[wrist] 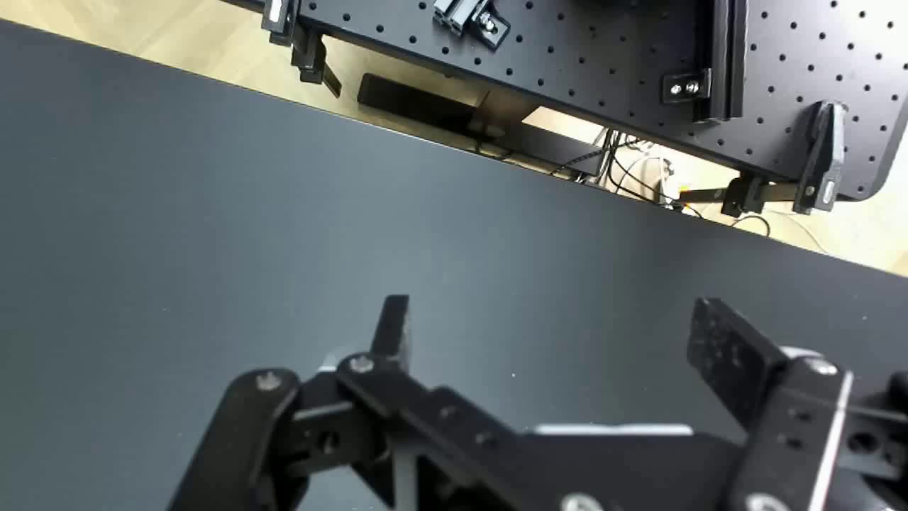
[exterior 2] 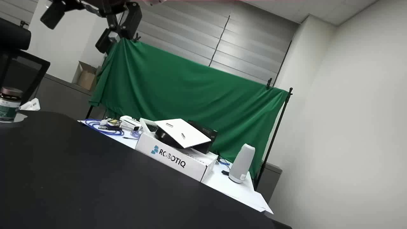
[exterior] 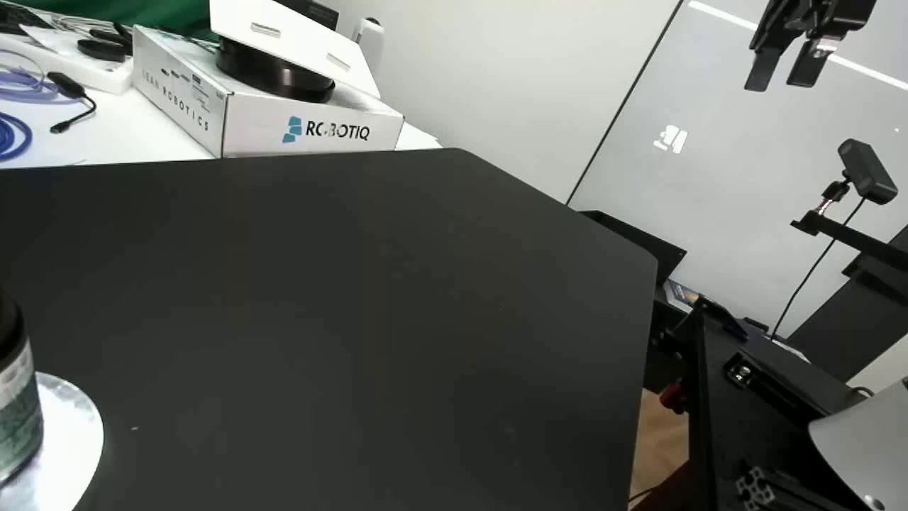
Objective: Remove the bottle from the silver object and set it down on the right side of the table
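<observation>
Your matte black worktop [exterior: 369, 305] takes up the most space; in an exterior view you see its far edge, an angled edge cutting off the corner, and its right edge. Beyond the far edge, a green cloth [exterior 2: 190, 92] hangs from a stand [exterior 2: 272, 140]. Alongside that same edge you have a white surface [exterior: 159, 142]. In the wrist view, a black perforated plate [wrist: 560, 71] lies past an edge, with floor [wrist: 177, 35] and cables [wrist: 608, 152] showing in the gap. On the white surface sits a white box [exterior: 269, 121] printed ROBOTIQ, a tilted white panel [exterior: 298, 42] over a black round part [exterior: 277, 74] on top of it; a white upright device [exterior 2: 242, 163] stands near.

Your end effector [wrist: 553, 326] hangs well above the worktop, its two fingers [wrist: 390, 330] spread wide, the black surface showing between them in the wrist view. In an exterior view it appears above and beyond the angled edge; you cannot tell from there which part of the worktop lies under it.

The silver disc [exterior: 74, 433] lies flat on the worktop, well apart from the angled edge and the right edge, cut off by the frame in both exterior views. Your bottle [exterior: 18, 401] stands upright on it, well apart from the end effector, with a dark cap [exterior 2: 11, 91] and a label [exterior 2: 9, 106] white above, green below.
</observation>
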{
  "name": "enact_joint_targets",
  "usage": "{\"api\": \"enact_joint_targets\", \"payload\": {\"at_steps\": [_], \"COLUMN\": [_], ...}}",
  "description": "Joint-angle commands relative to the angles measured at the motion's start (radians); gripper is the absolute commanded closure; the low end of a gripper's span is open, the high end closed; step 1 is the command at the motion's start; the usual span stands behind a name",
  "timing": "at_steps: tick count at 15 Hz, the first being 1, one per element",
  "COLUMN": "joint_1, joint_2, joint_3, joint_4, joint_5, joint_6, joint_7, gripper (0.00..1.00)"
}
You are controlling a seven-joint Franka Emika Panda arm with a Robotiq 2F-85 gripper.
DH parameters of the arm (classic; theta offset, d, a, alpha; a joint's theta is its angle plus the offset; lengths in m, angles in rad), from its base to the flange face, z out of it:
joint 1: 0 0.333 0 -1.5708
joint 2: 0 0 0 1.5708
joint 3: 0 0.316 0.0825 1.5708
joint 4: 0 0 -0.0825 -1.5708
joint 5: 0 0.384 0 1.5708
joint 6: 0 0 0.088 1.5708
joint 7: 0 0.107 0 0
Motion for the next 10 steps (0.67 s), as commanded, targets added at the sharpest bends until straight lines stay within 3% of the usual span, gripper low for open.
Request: {"api": "enact_joint_targets", "payload": {"at_steps": [1,8,10], "joint_1": [-0.002,-0.002,0.002], "joint_2": [0.001,0.001,0.024], "joint_3": [0.002,0.002,0.012], "joint_4": [0.001,0.001,0.039], "joint_5": [0.001,0.001,-0.003], "joint_6": [-0.001,-0.001,0.068], "joint_7": [-0.001,-0.001,0.019], "gripper": [0.00,0.00,0.00]}}
